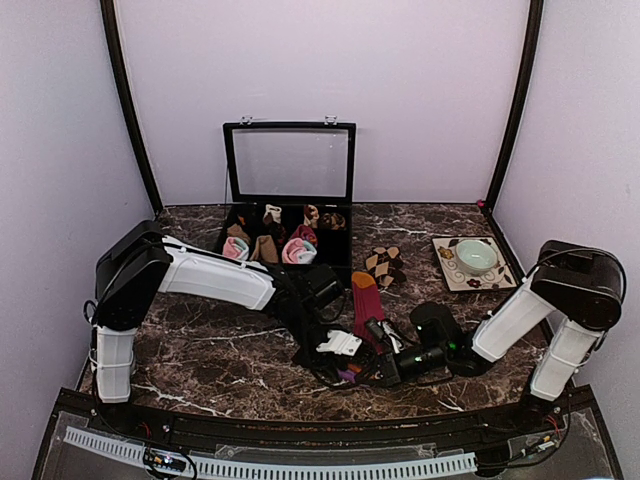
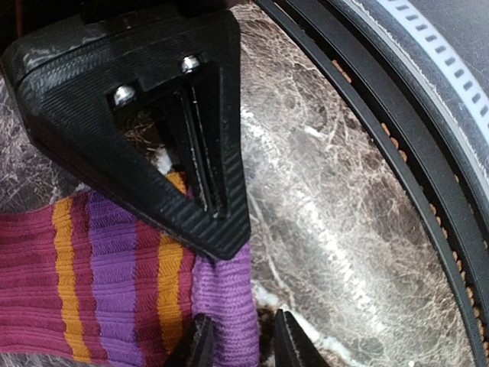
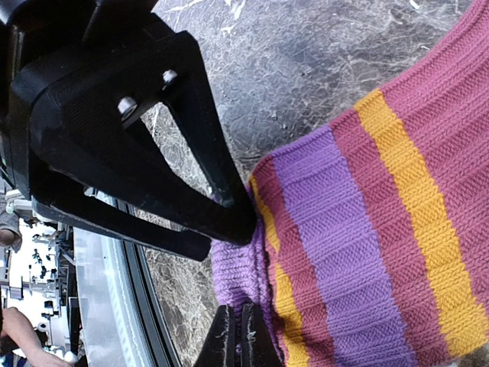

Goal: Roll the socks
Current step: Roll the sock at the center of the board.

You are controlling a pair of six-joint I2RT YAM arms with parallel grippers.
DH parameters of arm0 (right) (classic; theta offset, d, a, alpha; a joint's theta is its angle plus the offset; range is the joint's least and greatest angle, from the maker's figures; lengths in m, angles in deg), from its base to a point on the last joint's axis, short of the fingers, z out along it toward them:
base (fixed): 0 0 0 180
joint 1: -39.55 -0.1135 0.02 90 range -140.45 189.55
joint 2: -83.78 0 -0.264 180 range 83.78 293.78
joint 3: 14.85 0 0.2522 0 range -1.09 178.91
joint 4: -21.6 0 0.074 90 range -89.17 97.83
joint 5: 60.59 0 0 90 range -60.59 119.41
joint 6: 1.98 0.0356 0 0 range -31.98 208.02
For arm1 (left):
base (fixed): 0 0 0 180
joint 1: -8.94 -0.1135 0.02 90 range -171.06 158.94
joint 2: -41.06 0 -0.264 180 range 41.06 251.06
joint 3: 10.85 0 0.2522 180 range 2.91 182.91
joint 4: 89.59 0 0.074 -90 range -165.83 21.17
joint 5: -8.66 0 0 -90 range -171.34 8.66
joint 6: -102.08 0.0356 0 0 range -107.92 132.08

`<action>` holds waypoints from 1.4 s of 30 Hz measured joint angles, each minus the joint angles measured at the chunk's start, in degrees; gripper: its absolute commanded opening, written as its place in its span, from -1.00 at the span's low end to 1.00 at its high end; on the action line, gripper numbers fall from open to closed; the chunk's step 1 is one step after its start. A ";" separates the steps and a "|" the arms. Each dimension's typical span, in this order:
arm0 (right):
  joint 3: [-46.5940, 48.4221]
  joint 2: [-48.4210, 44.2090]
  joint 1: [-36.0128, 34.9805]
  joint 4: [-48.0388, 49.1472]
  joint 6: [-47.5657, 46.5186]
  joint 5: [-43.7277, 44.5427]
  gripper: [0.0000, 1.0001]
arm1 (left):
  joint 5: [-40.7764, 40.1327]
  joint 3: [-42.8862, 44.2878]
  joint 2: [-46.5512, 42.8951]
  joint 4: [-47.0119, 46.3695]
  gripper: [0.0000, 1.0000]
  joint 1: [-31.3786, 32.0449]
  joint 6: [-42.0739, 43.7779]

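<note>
Right gripper (image 3: pixel 241 267): fingers closed together, pinching the purple cuff edge of the magenta striped sock (image 1: pixel 366 300). Left gripper (image 2: pixel 229 290): the same purple cuff lies between its fingers; whether they clamp it cannot be determined. Both grippers meet over the cuff end, near the front of the marble table (image 1: pixel 220 350). The sock lies flat and lengthwise on the table, its other end pointing toward the black compartment box (image 1: pixel 335 258). Brown diamond-patterned socks (image 1: pixel 384 265) rest just beyond it, right of the box, untouched.
</note>
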 measured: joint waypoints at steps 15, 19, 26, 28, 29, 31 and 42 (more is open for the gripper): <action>0.13 -10.12 -0.24 -11.15 -3.96 6.78 -0.12 | 1.68 0.94 0.42 2.27 -1.00 -0.42 -2.01; -2.14 -19.69 -0.72 -17.44 -6.82 15.37 0.33 | 5.09 2.71 1.86 7.17 -1.00 -0.96 -3.26; -4.79 -37.03 -4.76 -23.61 -12.74 29.86 0.99 | 11.72 4.96 4.83 14.58 -1.00 -2.05 -5.97; -4.79 -40.52 -5.66 -24.81 -14.27 33.51 0.99 | 13.29 6.69 6.34 16.92 -1.00 -2.19 -6.75; -4.79 -41.99 -5.92 -25.18 -14.73 35.21 0.99 | 13.81 7.63 7.10 17.92 -1.00 -2.27 -7.17; -4.79 -44.65 -6.03 -25.57 -13.84 40.04 0.99 | 14.32 9.57 8.46 19.91 -1.00 -2.43 -8.26; -7.08 -51.67 -6.03 -26.51 -11.78 48.68 0.57 | 14.01 15.72 12.17 26.73 -1.00 -2.47 -12.35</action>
